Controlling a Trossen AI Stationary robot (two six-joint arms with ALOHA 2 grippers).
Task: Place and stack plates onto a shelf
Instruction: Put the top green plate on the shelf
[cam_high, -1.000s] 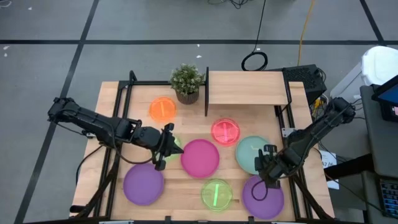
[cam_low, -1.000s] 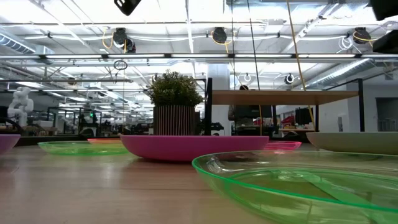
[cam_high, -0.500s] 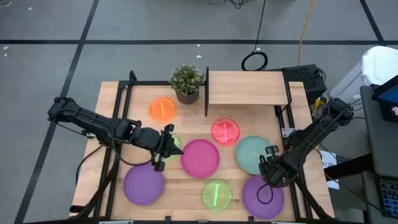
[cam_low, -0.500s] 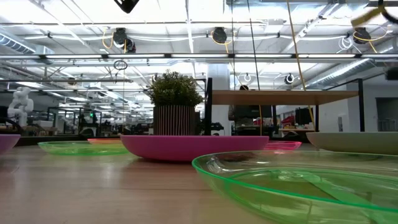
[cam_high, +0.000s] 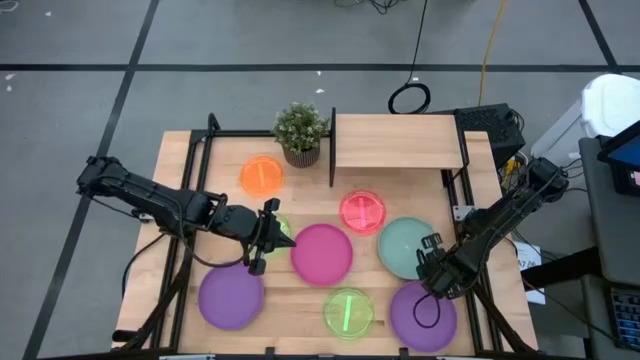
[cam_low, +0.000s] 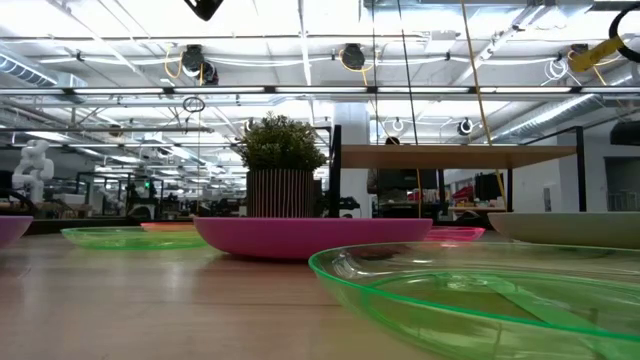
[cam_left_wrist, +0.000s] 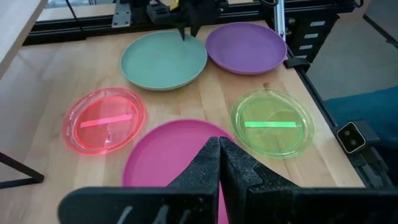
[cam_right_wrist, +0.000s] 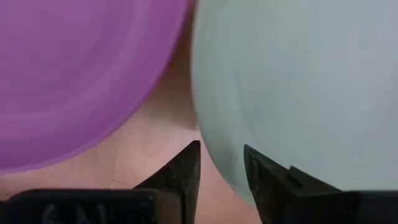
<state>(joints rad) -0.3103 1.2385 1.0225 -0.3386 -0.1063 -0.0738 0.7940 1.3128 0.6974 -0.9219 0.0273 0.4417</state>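
The right hand (cam_high: 432, 262) has shifted over the last second: from near the teal plate's (cam_high: 406, 247) front edge it dropped toward the purple plate (cam_high: 424, 315) at the table's (cam_high: 180, 160) front right corner, then eased back a little, and it now sits over the narrow gap between the two. The right wrist view shows its fingers (cam_right_wrist: 180, 168) slightly apart and holding nothing, astride the teal rim (cam_right_wrist: 214, 155), with bare wood and the purple plate (cam_right_wrist: 81, 74) just beside. I judge this to be lining up for a pinch on the teal plate's edge; the hand has not yet clenched.

The left hand (cam_high: 262, 236) has not moved in that time. It hovers over the left part of the table, beside the magenta plate (cam_high: 322, 253) and partly over a lime plate (cam_high: 282, 232), its fingers (cam_left_wrist: 219, 163) pressed together on nothing.

The shelf (cam_high: 397, 141) at the back is bare, so no plate has been placed yet. All eight lie on the table: orange (cam_high: 262, 175) near the plant (cam_high: 301, 131), pink-red (cam_high: 362, 211) just in front of the shelf, a second purple (cam_high: 231, 297) front left, a second lime (cam_high: 348, 311) front centre.

The likely risk is the tight spacing: the teal and purple rims nearly touch, so a finger sliding under the teal edge could nudge its neighbour.
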